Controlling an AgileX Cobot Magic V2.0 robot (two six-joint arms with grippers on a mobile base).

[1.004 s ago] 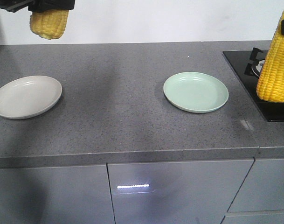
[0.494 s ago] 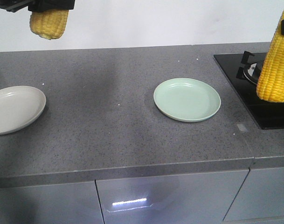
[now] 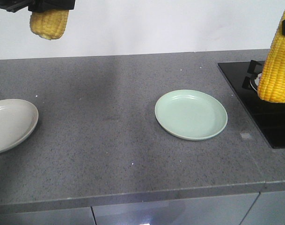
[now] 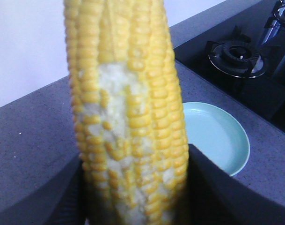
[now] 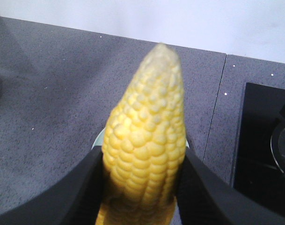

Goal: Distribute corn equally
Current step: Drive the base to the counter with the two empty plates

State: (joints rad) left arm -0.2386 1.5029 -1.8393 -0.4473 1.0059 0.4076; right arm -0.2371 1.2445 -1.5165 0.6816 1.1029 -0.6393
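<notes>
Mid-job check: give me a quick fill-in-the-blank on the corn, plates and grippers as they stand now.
The left gripper and right gripper each hold ____ cob of corn.
The green plate holds ____ corn.
In the front view, the stove lies to the ____ of the green plate.
The grey plate is ____.
Missing words: one; no; right; empty.

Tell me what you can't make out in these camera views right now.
Grey plate: front view, left part cut off by the frame edge.
Right cob: front view, top runs off the upper edge.
Burner: front view, mostly hidden behind the right cob.
Left cob: left wrist view, both ends run off the frame.
Green plate: left wrist view, near side hidden behind the left cob.
</notes>
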